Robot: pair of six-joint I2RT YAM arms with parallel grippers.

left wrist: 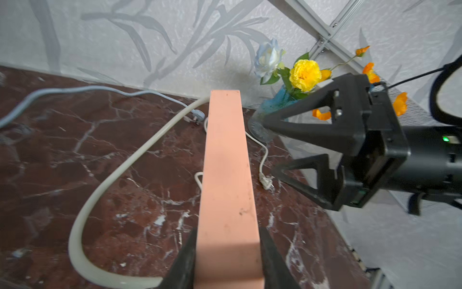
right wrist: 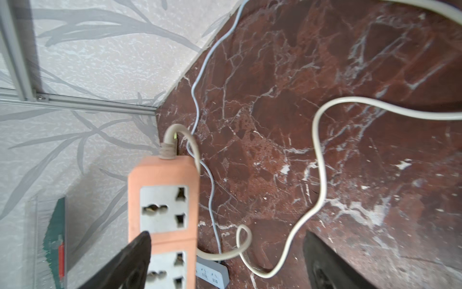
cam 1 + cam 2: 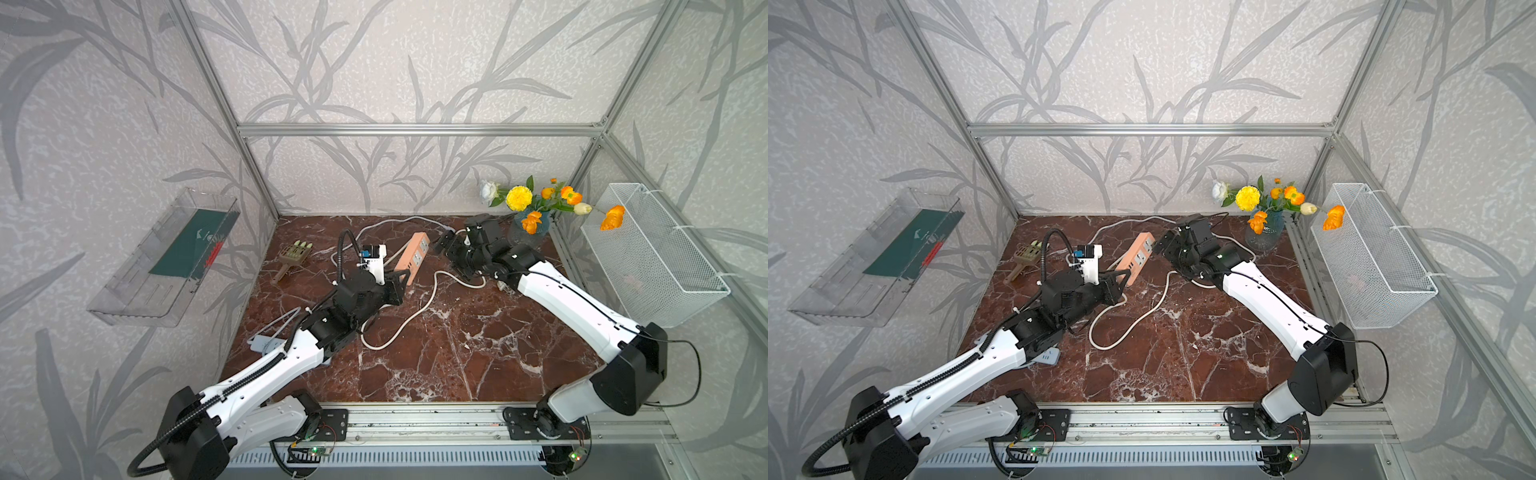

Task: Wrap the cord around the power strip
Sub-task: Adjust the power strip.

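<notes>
Left arm [image 3: 270, 365] and right arm [image 3: 561, 299] reach forward, converging. Left pincer [image 3: 404, 276] clamps one strip [image 3: 415, 251] raised over the desk [image 3: 457, 365]; right pincer [image 1: 271, 147] gapes empty beside it. One cord [image 3: 419, 309] lies loose.

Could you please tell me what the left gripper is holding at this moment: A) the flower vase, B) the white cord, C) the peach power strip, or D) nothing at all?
C: in the left wrist view the left gripper has its jaws pressed against both sides of the power strip.
</notes>
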